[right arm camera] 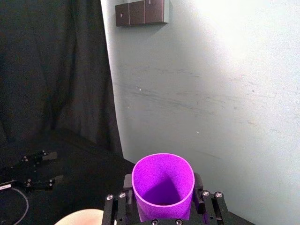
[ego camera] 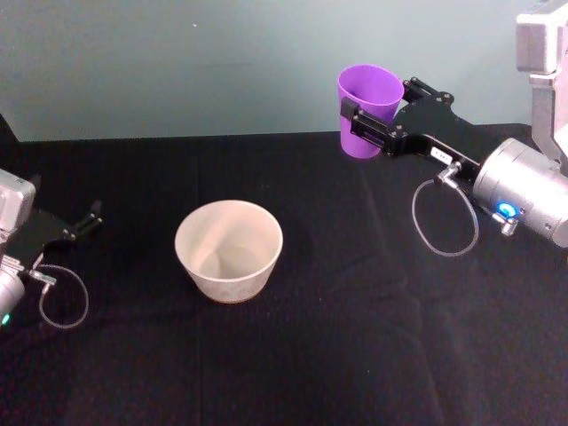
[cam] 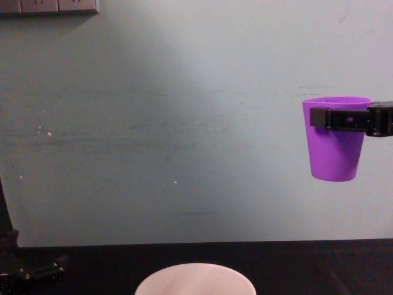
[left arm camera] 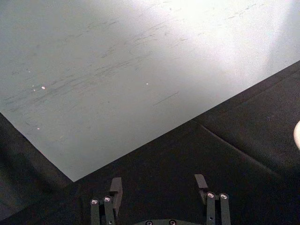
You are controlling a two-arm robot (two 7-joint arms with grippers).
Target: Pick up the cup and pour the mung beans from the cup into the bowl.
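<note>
Head view puts the cup (ego camera: 368,93) up in the air at the far right, clamped by the right gripper (ego camera: 388,108). The jaws are closed on its upper wall just under the rim, one finger on each side. In the chest view the cup (cam: 334,153) stands upright, high above the black tablecloth (ego camera: 355,337), with nothing under it.

I judge the pick-up done and the carry to be the step in hand. The white bowl (ego camera: 229,282) sits on the cloth nearer to me and to the left of the cup, well apart from it, and it looks empty.

The right wrist view looks down into the cup (right arm camera: 162,180). I see purple wall and a dark bottom, but I cannot tell whether mung beans lie there.

To my mind the next move calls for bringing the cup left and nearer until its mouth is over the bowl, keeping it level on the way. After that the wrist should roll so the rim tips toward the bowl's middle.

The left gripper (ego camera: 89,217) lies parked on the cloth at the far left edge, its fingers (left arm camera: 116,185) spread open and holding nothing.
</note>
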